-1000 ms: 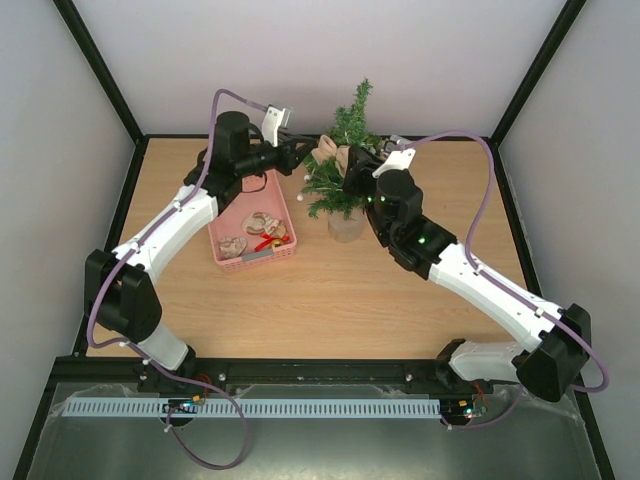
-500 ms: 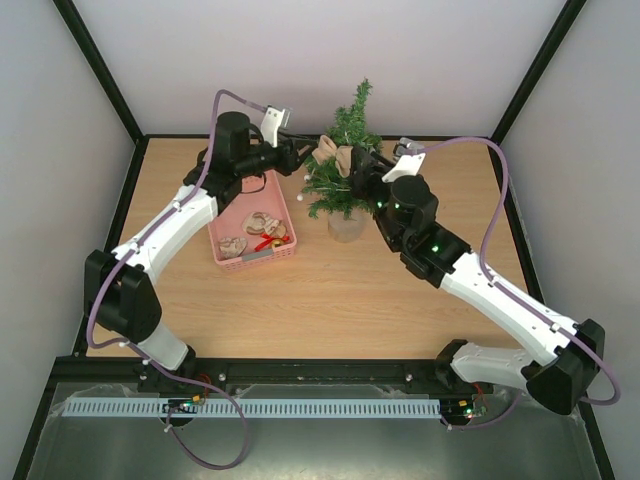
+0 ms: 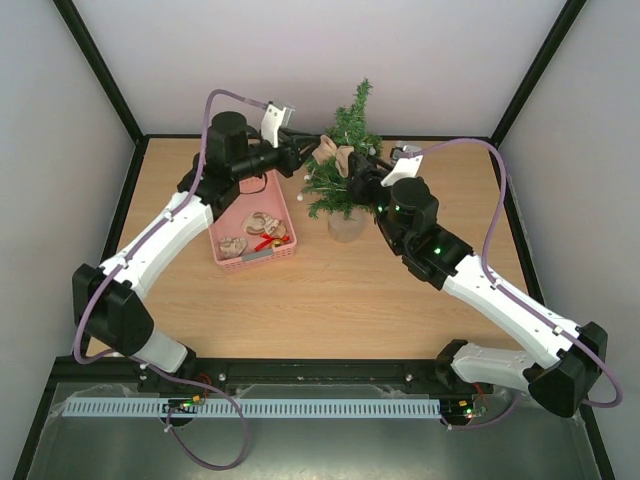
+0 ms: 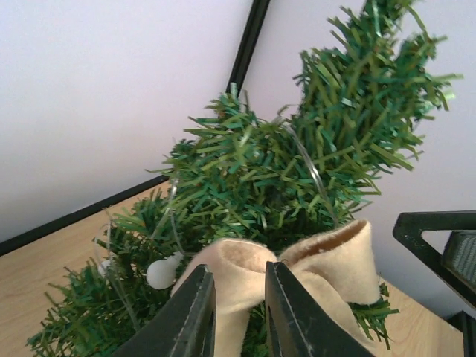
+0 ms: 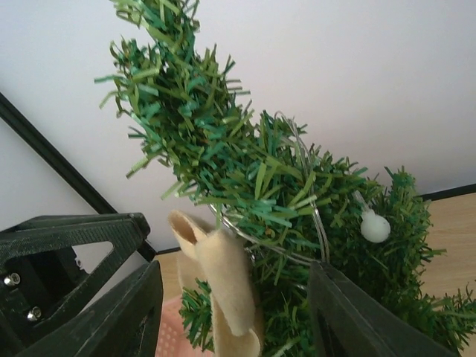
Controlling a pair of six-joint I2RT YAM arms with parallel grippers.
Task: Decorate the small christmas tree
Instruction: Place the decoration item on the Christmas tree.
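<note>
The small christmas tree [image 3: 350,125] stands in a pale pot [image 3: 346,228] at the back middle of the table. A thin wire with white bulbs [image 4: 161,271] winds through its branches. My left gripper [image 3: 308,153] is at the tree's left side, shut on a beige felt bow [image 3: 333,152]. In the left wrist view the bow [image 4: 327,256] lies against the branches [image 4: 297,171], one loop pinched in the gripper [image 4: 238,269]. My right gripper [image 3: 362,178] is open at the tree's right side. In its wrist view the gripper [image 5: 234,269] has the bow [image 5: 223,275] and branches [image 5: 245,171] ahead of it.
A pink basket [image 3: 258,260] sits left of the tree with several ornaments [image 3: 262,228] inside, beige and red. Black frame posts and pale walls enclose the table on three sides. The left arm reaches over the basket's far end.
My right arm has drawn back a little to the right and its wrist has turned. My left arm has shifted slightly, still holding the bow against the tree.
</note>
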